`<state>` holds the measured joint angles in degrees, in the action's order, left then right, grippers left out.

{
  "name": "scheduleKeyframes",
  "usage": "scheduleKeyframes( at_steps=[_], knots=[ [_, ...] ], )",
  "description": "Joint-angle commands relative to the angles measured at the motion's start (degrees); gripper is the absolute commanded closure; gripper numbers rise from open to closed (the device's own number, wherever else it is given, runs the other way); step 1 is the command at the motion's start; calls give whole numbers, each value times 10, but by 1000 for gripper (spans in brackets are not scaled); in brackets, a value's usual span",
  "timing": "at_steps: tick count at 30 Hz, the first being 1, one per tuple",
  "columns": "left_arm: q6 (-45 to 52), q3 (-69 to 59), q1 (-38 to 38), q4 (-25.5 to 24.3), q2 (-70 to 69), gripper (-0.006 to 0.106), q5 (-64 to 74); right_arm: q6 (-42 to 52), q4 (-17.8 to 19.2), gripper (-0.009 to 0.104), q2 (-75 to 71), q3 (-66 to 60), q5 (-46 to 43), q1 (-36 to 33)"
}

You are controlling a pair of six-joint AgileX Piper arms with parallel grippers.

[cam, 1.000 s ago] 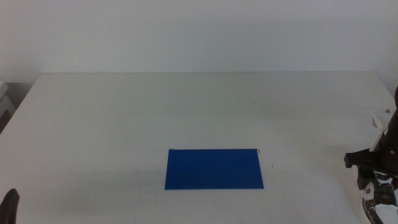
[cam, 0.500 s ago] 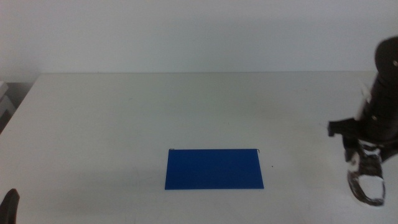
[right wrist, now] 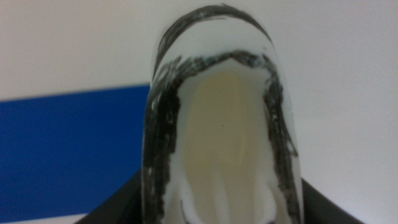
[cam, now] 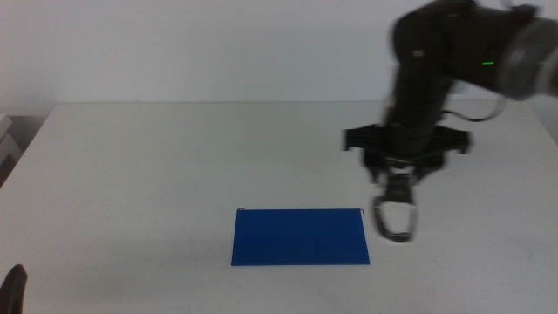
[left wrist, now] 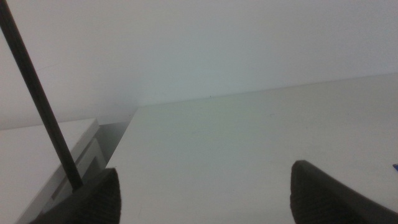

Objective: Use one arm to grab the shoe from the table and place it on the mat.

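The right hand [cam: 398, 179] is closed on the shoe [cam: 397, 216], which hangs below it in the air, lengthwise downward. In the right wrist view the two dark jaws rise on either side of the shoe [right wrist: 221, 118] and press against its sides; its opening faces that camera, showing a pale insole ringed by a dark patterned collar. In the middle view the shoe is just beside the right edge of the mat [cam: 300, 236], its lower end level with the mat's right end, not over the blue. The wrist view puts the mat [right wrist: 68, 152] to one side of the shoe, with white counter [right wrist: 348, 93] on the other.

The arm [cam: 440, 65] reaches in from the right, a small green light on its upper part.

The mat lies flat on the counter [cam: 174, 166], near the front, about midway across.

The left hand [cam: 12, 288] waits at the bottom left corner of the middle view; the left wrist view shows its jaws wide apart and holding nothing.
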<state>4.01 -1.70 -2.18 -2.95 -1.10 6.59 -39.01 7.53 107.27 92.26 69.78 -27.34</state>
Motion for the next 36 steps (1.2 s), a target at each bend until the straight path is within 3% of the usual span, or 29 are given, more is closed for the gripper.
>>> scheduleKeyframes(
  at_steps=[1, 11, 20, 32, 36],
  knots=[
    [-3, -3, 3, 5, -4, 7, -47, -18, -2, 99, 4, 61, 40, -28],
    [-3, -3, 3, 5, -4, 7, -47, -43, -37, 99, 130, 184, 40, -98],
    [-3, -3, 3, 5, -4, 7, -47, -48, -36, 99, 135, 184, 39, -100],
    [-3, -3, 3, 5, -4, 7, -47, -51, -8, 99, 135, 184, 38, -100],
    [-3, -3, 3, 5, -4, 7, -47, -99, -6, 99, 135, 184, 40, -100]
  ],
)
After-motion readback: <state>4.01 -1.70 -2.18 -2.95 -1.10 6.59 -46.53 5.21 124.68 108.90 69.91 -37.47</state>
